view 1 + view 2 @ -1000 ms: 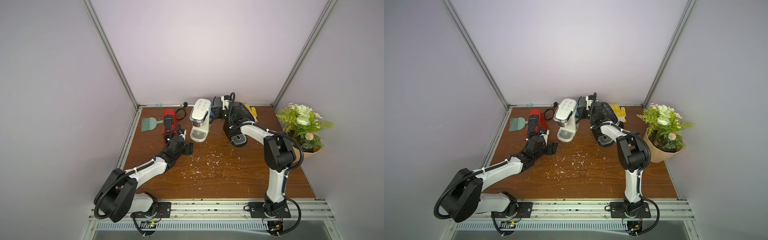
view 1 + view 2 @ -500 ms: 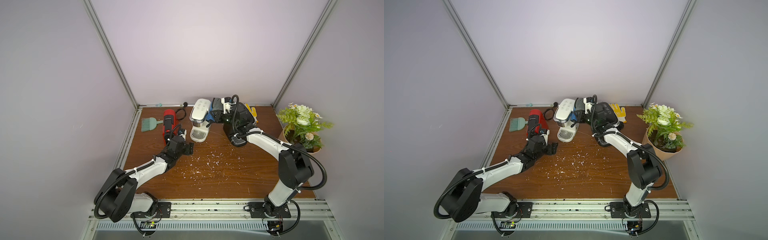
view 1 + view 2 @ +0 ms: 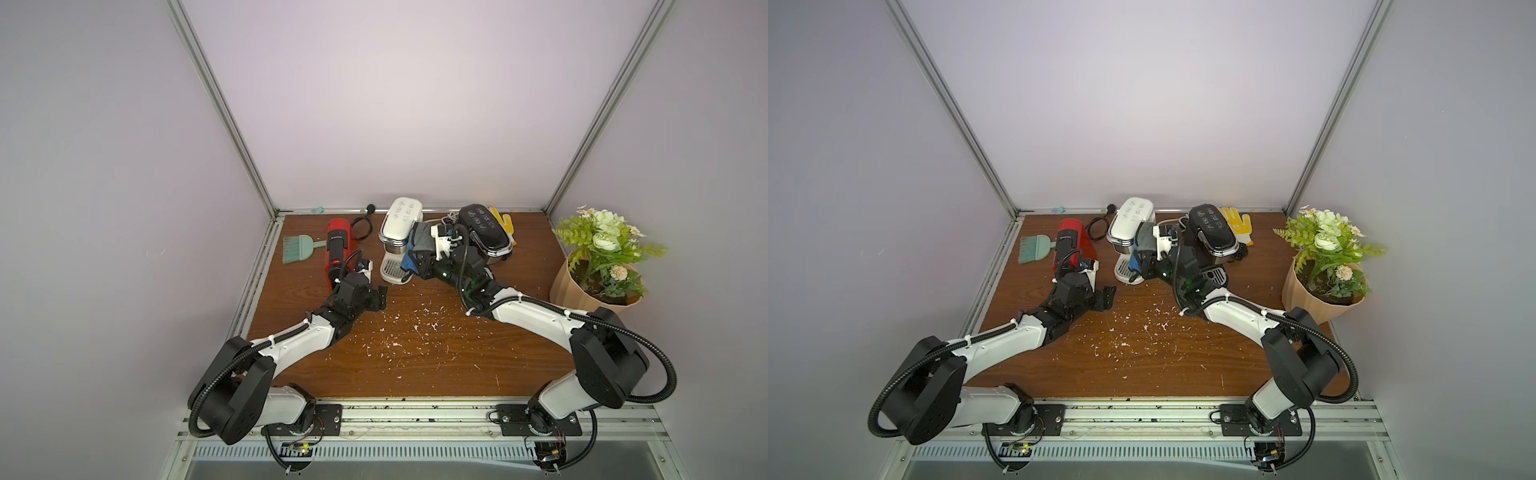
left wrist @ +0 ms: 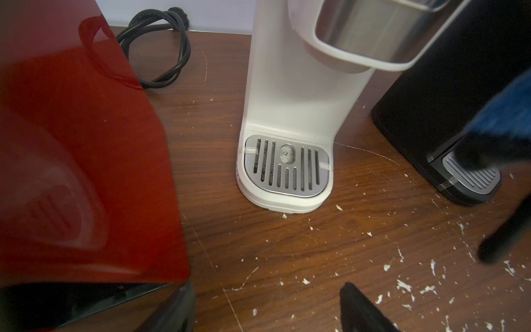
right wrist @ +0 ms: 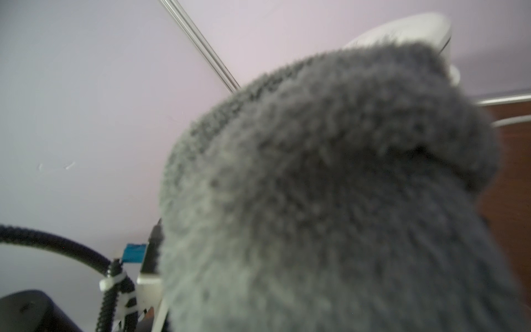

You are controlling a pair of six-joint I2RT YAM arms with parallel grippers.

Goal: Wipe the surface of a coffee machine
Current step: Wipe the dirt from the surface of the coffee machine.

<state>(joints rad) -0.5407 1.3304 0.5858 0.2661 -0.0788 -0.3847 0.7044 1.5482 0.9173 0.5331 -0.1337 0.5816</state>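
Drawn forward from near the back wall, the right gripper (image 3: 424,258) clamps a grey-blue cloth (image 3: 420,240) against the white coffee machine (image 3: 400,222) standing mid-back, while the left gripper (image 3: 376,300) sits wide open beside the red machine (image 3: 338,245).

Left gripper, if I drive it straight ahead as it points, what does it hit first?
Most likely the base of the white coffee machine, at its drip tray; the open left gripper faces it across littered table. The red machine sits close beside one finger; depth is unclear.
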